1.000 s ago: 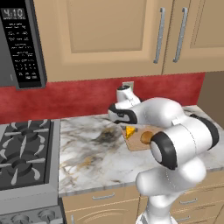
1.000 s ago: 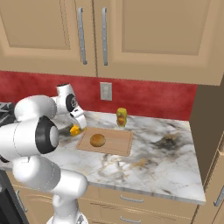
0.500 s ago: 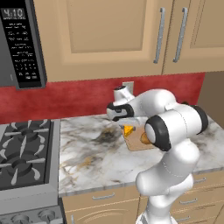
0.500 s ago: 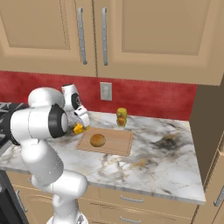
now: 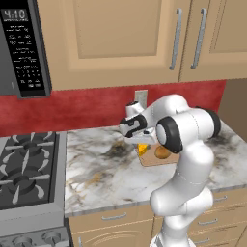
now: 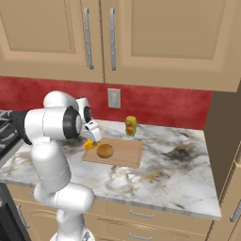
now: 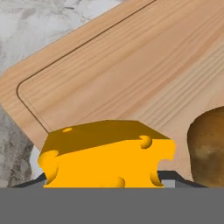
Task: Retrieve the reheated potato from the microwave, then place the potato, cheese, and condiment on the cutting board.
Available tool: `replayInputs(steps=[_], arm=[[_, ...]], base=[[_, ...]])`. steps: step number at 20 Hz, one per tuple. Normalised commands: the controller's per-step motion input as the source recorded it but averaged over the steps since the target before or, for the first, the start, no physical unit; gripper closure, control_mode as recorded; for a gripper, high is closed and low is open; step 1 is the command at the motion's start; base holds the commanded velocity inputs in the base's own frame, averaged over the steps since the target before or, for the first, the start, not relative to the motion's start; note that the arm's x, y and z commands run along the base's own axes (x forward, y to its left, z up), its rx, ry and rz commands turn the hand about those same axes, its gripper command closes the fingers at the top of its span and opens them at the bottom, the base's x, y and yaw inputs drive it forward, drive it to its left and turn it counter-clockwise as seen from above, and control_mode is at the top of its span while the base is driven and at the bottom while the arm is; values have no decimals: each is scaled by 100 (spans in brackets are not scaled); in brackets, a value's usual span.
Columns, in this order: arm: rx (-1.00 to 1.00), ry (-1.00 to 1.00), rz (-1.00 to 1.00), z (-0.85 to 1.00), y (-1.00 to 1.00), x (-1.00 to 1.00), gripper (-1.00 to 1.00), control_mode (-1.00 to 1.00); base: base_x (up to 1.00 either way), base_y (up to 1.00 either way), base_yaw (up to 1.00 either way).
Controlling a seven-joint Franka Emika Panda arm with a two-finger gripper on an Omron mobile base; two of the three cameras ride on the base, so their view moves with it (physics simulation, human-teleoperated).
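- Cheese (image 7: 107, 155): yellow-orange wedge with holes, sits between the claw's tips at 6 o'clock in the hand view, over the corner of the cutting board (image 7: 131, 74); whether it already rests on the wood cannot be told
- Claw (image 6: 92, 136): fingers apart wide and closed on the cheese from both sides, hanging over the board's left end in the right base view
- Potato (image 6: 105, 150): golden-brown lump, already on the board, just beside the cheese at its 3 o'clock in the hand view
- Condiment (image 6: 131, 126): yellow bottle, upright on the marble surface (image 6: 183, 164) just behind the board at 12 o'clock, not yet on it
- Microwave (image 5: 21, 48): at 10 o'clock in the left base view, door appears shut
- Risk, release: the wedge sits close to the board's corner; let go from a height or while tilted, it may tumble off onto the surface
- Risk, neighbour: the potato lies close, so a sideways drift of the claw could nudge and roll it
- Risk, next item: the bottle is tall and narrow; a high or glancing approach could tip it
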Motion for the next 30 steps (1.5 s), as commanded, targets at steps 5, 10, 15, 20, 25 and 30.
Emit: replayInputs(steps=[5, 10, 15, 20, 25, 30], arm=[[0, 4, 0, -11, -13, 17, 100, -100], [0, 5, 0, -12, -15, 18, 100, -100], [-1, 5, 0, -9, -24, 2, -100, -100], [0, 1, 0, 0, -22, 0, -100, -100], [0, 0, 0, 8, 0, -8, -100, -100], [0, -3, 0, 27, 0, -18, -100, -100]], base=[[0, 0, 0], [0, 0, 0], [0, 0, 0], [0, 0, 0], [0, 0, 0], [0, 0, 0]])
